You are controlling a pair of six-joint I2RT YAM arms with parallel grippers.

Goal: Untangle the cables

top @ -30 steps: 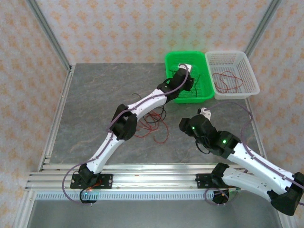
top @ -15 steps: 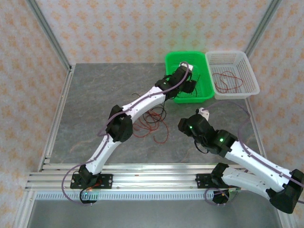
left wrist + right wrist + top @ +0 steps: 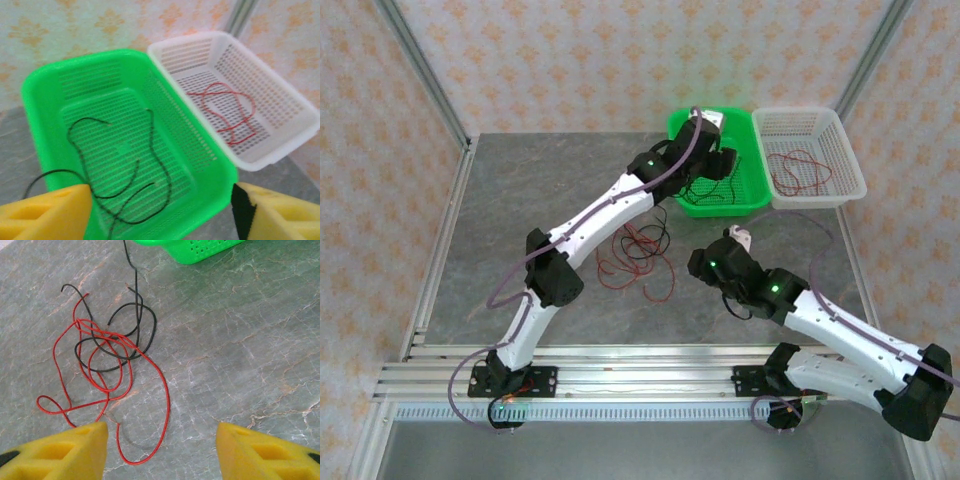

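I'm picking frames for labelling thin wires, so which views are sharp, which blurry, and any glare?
Left wrist view: soft and smeared, mesh of the green basket and white basket lacks crisp edges. Right wrist view: sharp, the cables and table veins crisp, only the near yellow fingertips soft. Top external view: even light, faint shadows, no glare.

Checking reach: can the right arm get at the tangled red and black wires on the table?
Probably yes: the right gripper hangs open facing the thin red-and-black wire tangle, only bare grey table between.
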